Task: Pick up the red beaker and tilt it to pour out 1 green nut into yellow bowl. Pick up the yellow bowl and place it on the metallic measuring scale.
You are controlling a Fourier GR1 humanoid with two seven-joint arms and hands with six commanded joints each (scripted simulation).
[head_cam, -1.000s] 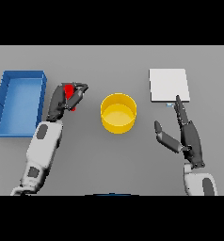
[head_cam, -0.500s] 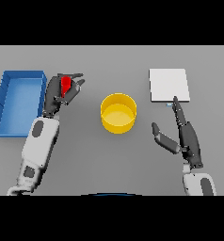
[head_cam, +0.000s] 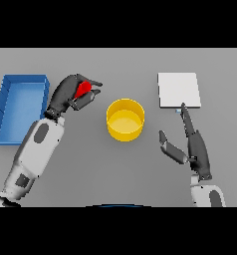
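Red beaker (head_cam: 82,90) sits pinched in the left hand (head_cam: 70,93), left of the yellow bowl (head_cam: 125,119); right hand (head_cam: 194,147) spread, right of the bowl, below the scale (head_cam: 178,89).

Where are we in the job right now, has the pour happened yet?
Done: the left hand is shut on the red beaker, lifted beside the blue bin. In hand: carrying the beaker toward the yellow bowl; no nut shows in the bowl. Left: the pour, then moving the bowl onto the metallic scale. The right hand rests open near the scale.
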